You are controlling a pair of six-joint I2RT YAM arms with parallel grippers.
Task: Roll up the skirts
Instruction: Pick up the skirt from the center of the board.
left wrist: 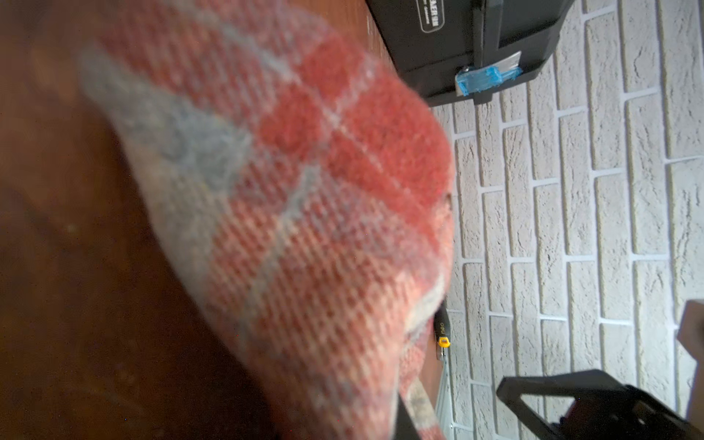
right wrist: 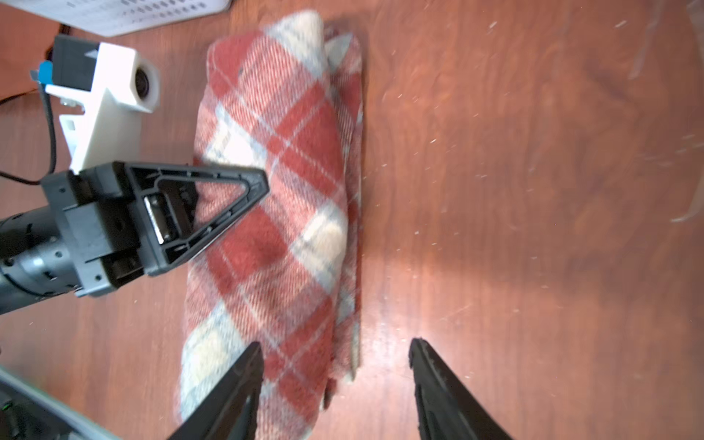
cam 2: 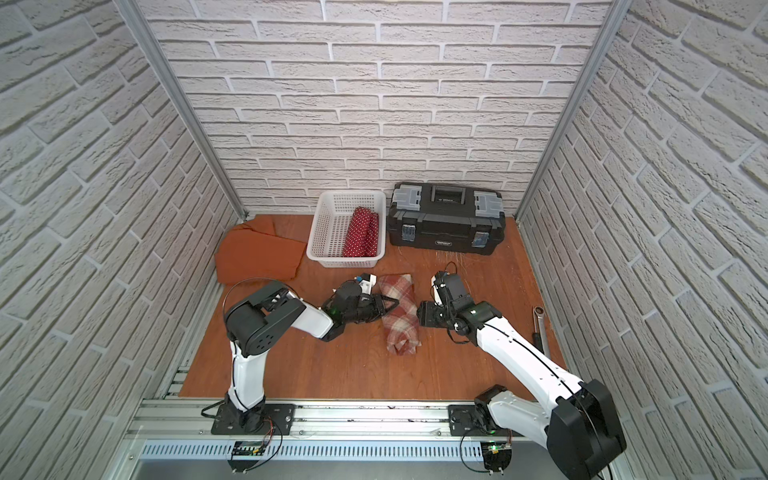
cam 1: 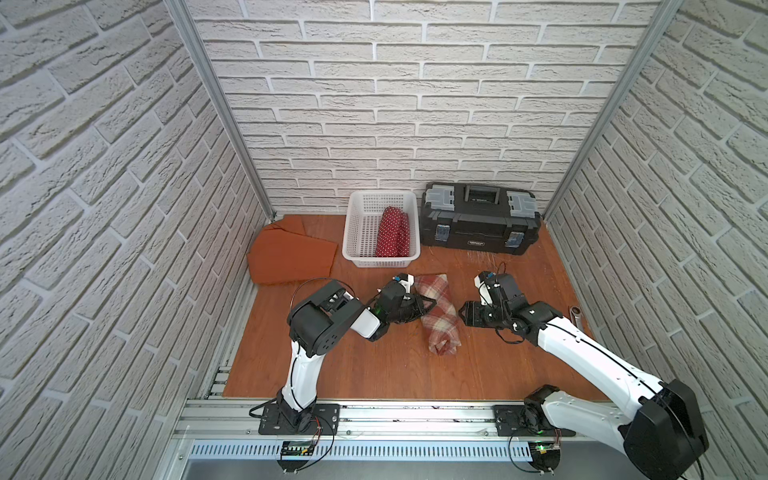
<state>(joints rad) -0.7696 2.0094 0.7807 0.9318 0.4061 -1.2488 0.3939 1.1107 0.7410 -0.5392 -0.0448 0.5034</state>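
Observation:
The red-and-cream plaid skirt [cam 1: 440, 322] [cam 2: 401, 318] lies rolled into a bundle at the table's middle. My left gripper [cam 1: 428, 305] [cam 2: 391, 303] reaches in from the left and is shut on the roll's side; the right wrist view shows its upper finger [right wrist: 228, 198] lying on the plaid cloth [right wrist: 282, 160]. The cloth [left wrist: 304, 228] fills the middle of the left wrist view. My right gripper [cam 1: 461, 312] [right wrist: 337, 346] stands open at the roll's right side, holding nothing. The polka-dot skirt [cam 1: 392, 232] [cam 2: 361, 232] lies rolled in the basket. The rust-orange skirt [cam 1: 291, 257] [cam 2: 257, 257] lies flat at the back left.
A white mesh basket [cam 1: 357, 232] [cam 2: 328, 232] stands at the back centre, and a black toolbox [cam 1: 478, 220] [cam 2: 446, 220] to its right. A wrench [cam 1: 575, 313] [cam 2: 539, 324] lies by the right wall. Brick-pattern walls enclose the wooden table on three sides.

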